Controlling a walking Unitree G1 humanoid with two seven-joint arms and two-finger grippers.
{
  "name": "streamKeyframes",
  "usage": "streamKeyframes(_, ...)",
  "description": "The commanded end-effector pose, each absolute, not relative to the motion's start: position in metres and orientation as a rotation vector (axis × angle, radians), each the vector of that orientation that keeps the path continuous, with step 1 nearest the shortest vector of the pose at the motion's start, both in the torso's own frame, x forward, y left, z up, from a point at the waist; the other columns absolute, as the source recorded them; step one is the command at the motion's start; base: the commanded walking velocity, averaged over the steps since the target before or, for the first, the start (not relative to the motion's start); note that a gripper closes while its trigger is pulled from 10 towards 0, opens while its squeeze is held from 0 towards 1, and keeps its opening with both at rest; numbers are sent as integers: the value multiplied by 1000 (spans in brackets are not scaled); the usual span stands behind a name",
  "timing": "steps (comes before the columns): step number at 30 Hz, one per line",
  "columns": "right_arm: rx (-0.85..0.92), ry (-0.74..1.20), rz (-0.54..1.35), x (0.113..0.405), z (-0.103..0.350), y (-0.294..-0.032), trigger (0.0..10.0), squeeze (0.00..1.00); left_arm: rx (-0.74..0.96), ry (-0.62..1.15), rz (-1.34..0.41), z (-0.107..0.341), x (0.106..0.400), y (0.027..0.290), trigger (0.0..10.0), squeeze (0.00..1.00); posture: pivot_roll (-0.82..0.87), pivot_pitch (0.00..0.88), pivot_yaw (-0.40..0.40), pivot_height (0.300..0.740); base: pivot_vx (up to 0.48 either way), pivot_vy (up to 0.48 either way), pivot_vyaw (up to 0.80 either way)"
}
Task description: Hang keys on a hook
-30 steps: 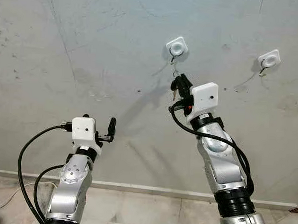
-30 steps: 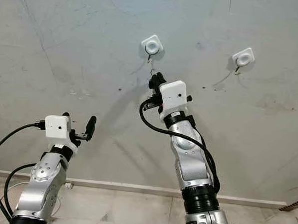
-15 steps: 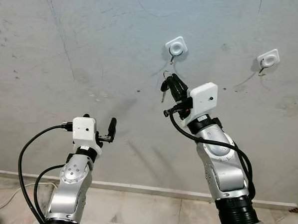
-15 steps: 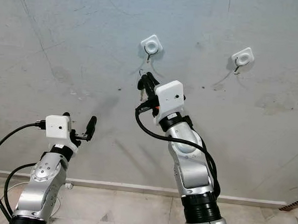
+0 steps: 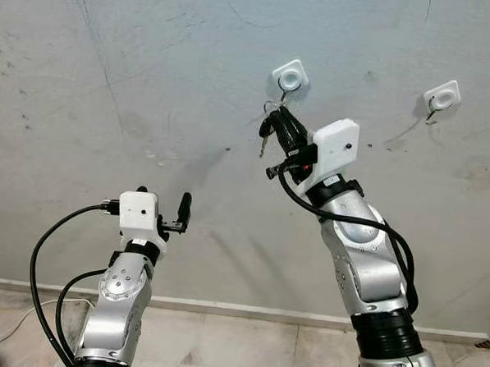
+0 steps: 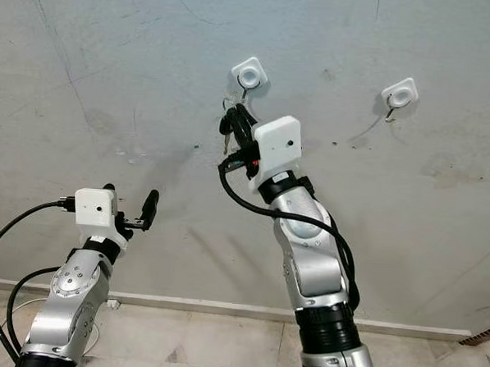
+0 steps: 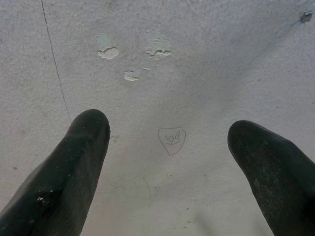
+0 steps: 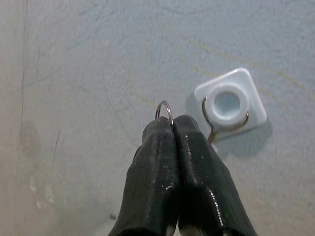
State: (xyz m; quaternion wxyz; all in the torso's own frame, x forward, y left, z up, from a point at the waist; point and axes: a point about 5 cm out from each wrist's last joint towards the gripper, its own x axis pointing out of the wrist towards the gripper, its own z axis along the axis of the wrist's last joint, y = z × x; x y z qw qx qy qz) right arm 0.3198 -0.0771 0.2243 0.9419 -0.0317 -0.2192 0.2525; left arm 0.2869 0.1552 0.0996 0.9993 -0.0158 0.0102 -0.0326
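- Keys (image 5: 266, 135): the bunch is hanging from the right gripper's fingertips, held up against the grey wall (image 5: 152, 80), just below and to the left of the nearer hook (image 5: 288, 77). Its ring (image 8: 164, 110) is sticking out above the fingertips in the right wrist view, beside the hook but not yet on it.
- Right gripper (image 8: 173, 123): its two black fingers (image 8: 157, 162) are pressing together, pinching the key ring between their tips. The silver arm is reaching up and leaning towards the robot's left, with the white wrist camera housing (image 5: 336, 145) sitting behind the fingers.
- Hook: a white square mount with a round centre is carrying a thin wire hook that is curving down from it. The fingertips are lying just beside this wire in the right wrist view.
- Second hook (image 5: 441, 97): an identical mount is sitting on the wall well to the right of the first.
- Left gripper (image 7: 167, 132): it is held low and pointing at the wall, with its fingers (image 7: 74, 157) spread wide and gripping nothing.
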Motion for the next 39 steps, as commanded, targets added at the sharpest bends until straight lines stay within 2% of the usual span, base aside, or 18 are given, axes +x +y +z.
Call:
streamKeyframes(1,-48,-458,502,323,230,-77,10000,0,-18,26,-77,100,288,154,10000,0,-12,30,11,740,0,0,0)
streamKeyframes(22,101,-363,428,335,222,-84,10000,0,-18,35,-79,98,287,153,10000,0,-11,31,8,740,0,0,0)
streamKeyframes(39,217,-304,420,341,221,-80,10000,0,-18,37,-77,98,287,153,10000,0,-9,33,7,740,0,0,0)
